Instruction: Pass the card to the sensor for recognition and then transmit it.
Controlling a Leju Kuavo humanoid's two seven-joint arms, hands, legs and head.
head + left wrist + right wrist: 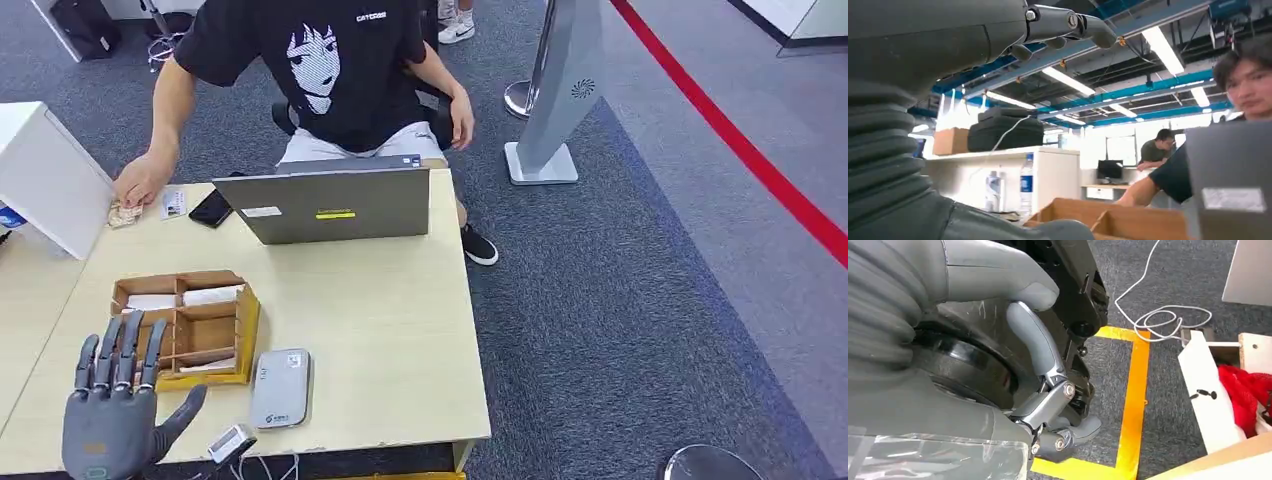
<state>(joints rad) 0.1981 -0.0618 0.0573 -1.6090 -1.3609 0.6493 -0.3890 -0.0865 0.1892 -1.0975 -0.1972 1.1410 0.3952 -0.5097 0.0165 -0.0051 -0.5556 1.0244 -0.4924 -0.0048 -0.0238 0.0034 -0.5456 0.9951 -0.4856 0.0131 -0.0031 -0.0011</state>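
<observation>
One left hand of yours hovers over the desk, fingers spread, holding nothing. Cards sit in the wooden box just ahead; the grey sensor lies beside it. Beyond stand a laptop and a seated person. Your right hand hangs with fingers curled in, holding nothing.

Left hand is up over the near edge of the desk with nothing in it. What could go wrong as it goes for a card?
1. The left hand hovers open beside the wooden organizer; its spread fingers could catch the dividers or shove the box.
2. The card reader lies close by and might get nudged.
3. A small device is mounted on the left arm near the thumb and could bump the table edge.
</observation>
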